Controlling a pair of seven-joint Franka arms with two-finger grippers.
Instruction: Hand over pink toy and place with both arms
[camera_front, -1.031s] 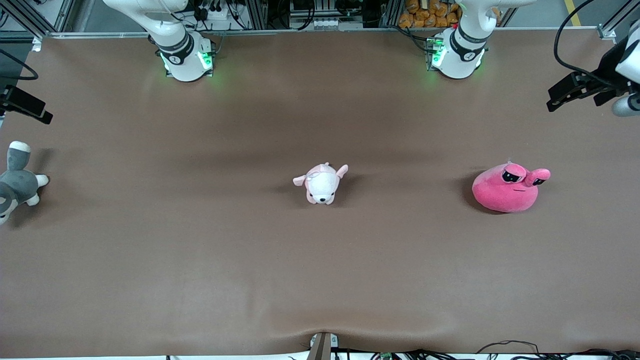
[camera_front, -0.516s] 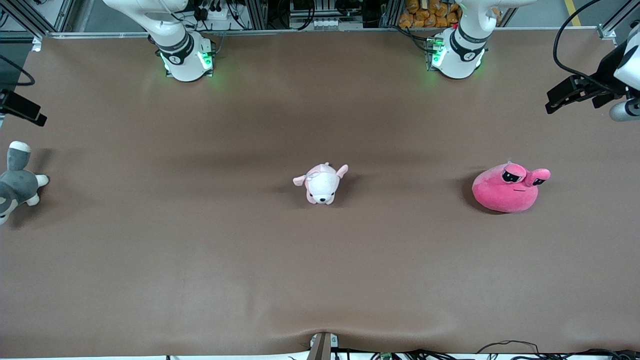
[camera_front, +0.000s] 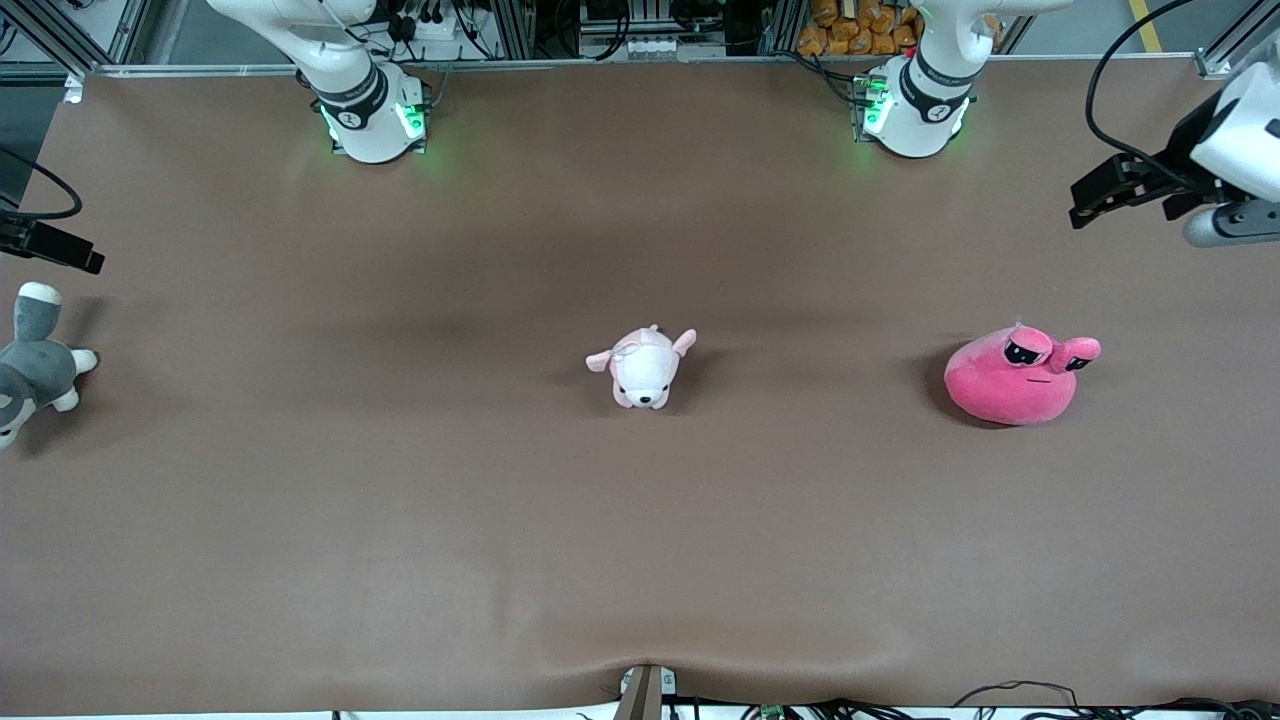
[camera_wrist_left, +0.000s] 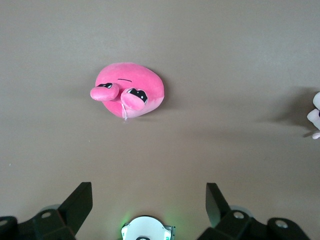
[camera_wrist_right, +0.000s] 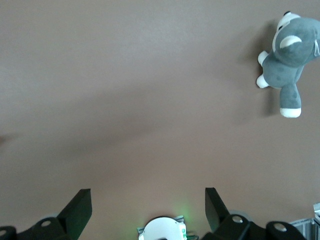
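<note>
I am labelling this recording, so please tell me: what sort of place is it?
Probably a robotics lab or test cell. Two white arms are bolted along one edge of a brown-covered table, metal framing and cables line that edge, and only plush toys such as the pink toy lie on it.

Brown table (camera_front: 400, 520) carried three plush toys in row across mid-depth. Pink toy (camera_front: 1012, 379) lay toward left arm's end. Pale pink-and-white puppy plush (camera_front: 645, 367) sat at centre. Grey-and-white plush animal (camera_front: 30, 365) lay at edge of right arm's end.
</note>
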